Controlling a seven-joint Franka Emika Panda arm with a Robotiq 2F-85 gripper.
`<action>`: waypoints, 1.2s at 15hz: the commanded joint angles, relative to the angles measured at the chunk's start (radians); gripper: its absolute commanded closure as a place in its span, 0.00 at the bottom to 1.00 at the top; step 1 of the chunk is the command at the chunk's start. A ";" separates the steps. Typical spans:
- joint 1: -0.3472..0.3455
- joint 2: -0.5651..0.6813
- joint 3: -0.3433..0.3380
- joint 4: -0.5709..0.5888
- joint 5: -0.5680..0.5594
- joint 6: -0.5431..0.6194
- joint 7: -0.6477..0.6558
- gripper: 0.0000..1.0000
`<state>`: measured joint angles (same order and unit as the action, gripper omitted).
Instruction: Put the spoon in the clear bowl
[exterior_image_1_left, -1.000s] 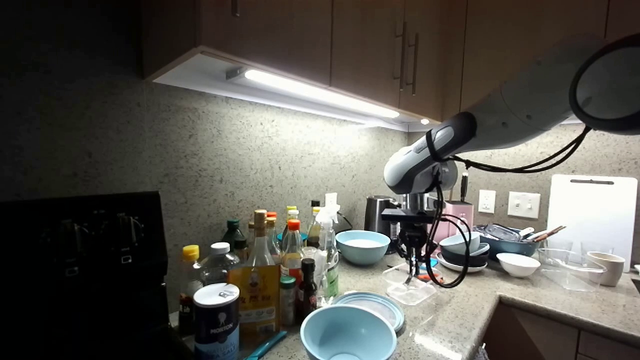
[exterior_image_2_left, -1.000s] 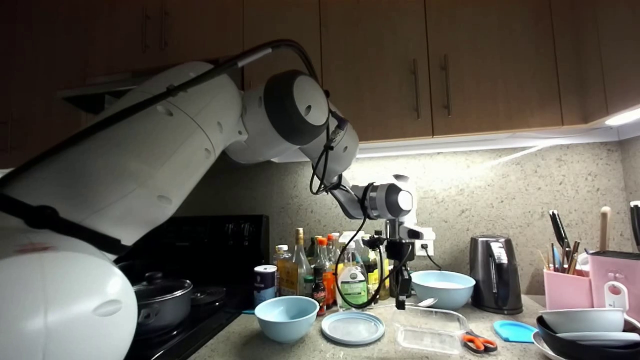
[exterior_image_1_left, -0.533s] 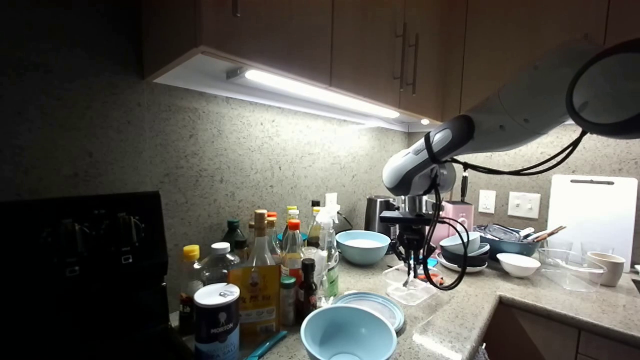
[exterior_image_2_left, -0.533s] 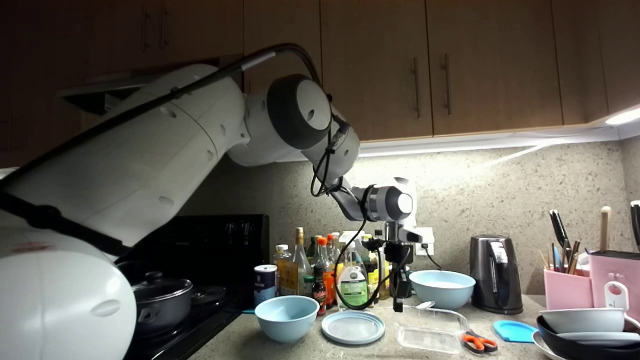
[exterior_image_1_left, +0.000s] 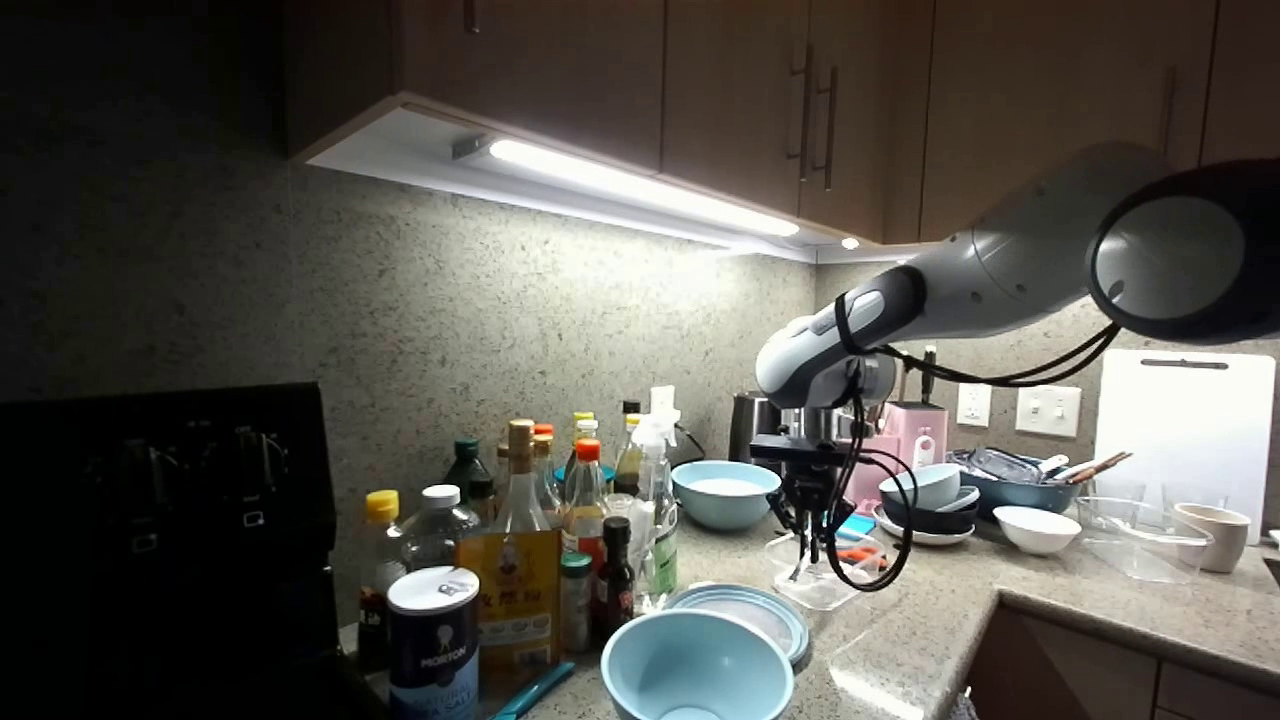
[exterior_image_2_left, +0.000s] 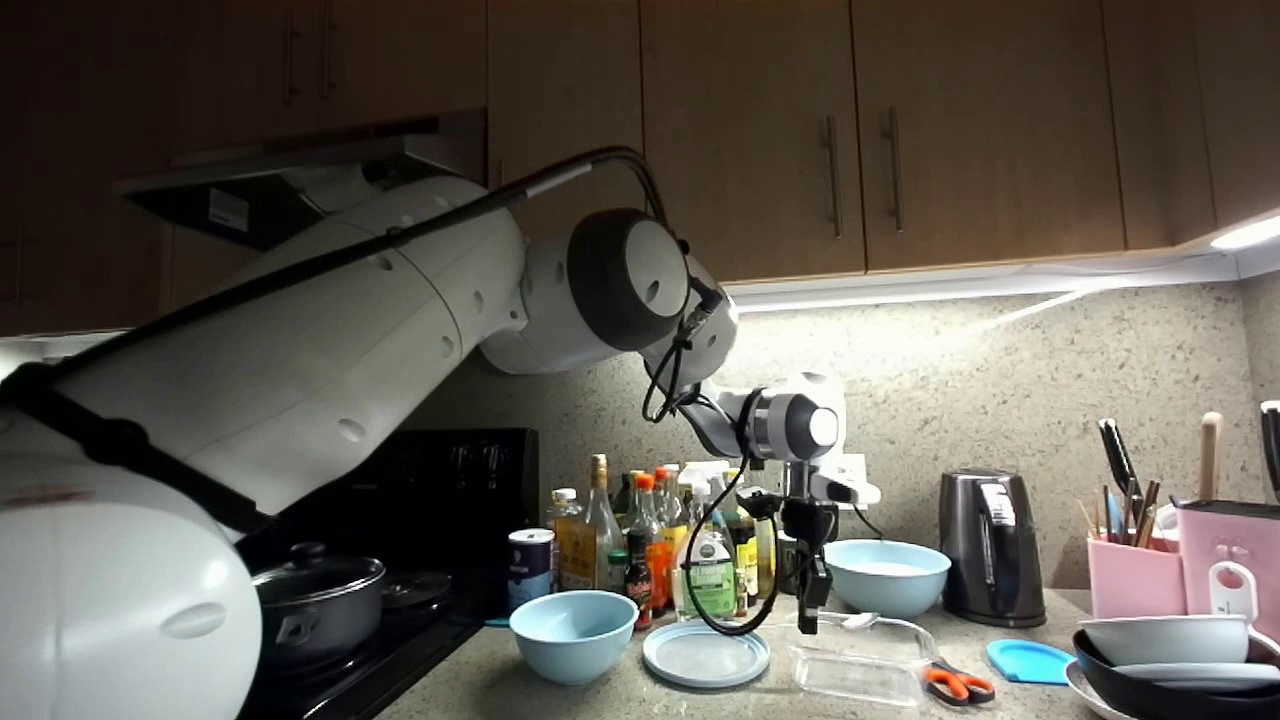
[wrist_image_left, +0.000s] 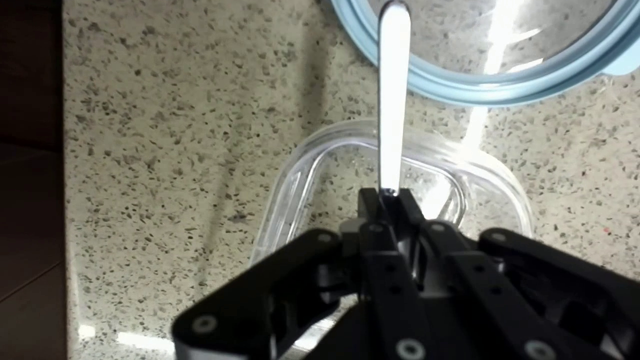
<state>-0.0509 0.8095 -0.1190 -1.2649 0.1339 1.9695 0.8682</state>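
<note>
My gripper (wrist_image_left: 389, 202) is shut on the metal spoon (wrist_image_left: 394, 100), with the handle sticking out past the fingertips in the wrist view. The spoon's bowl is hidden there. It shows right of the gripper (exterior_image_2_left: 808, 626) in an exterior view, where the spoon (exterior_image_2_left: 858, 620) lies about level. A see-through rectangular container (wrist_image_left: 287, 205) is on the counter below the gripper. It also shows in both exterior views (exterior_image_1_left: 822, 594) (exterior_image_2_left: 860, 682). The gripper (exterior_image_1_left: 806, 560) appears above the container, with the spoon apart from its floor. No round see-through bowl with a pale blue tint shows.
A round light-blue lid (exterior_image_2_left: 706, 656) and an opaque light-blue bowl (exterior_image_2_left: 573, 637) are beside the container. Orange-handled scissors (exterior_image_2_left: 958, 685) lie against its other side. Another light-blue bowl (exterior_image_2_left: 887, 577), bottles (exterior_image_2_left: 708, 572) and a kettle (exterior_image_2_left: 993, 550) stand behind. Stacked dishes (exterior_image_2_left: 1170, 660) are at right.
The arm has come down, and the gripper is a little lower over the container with the spoon still in it. It has also shifted slightly sideways.
</note>
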 joint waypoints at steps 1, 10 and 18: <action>0.001 0.014 -0.004 0.015 0.002 -0.003 -0.002 0.90; -0.042 0.084 -0.001 0.138 0.045 -0.198 0.050 0.92; -0.044 0.098 -0.008 0.158 0.019 -0.182 0.028 0.92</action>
<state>-0.0949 0.9047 -0.1263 -1.1124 0.1517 1.7915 0.8968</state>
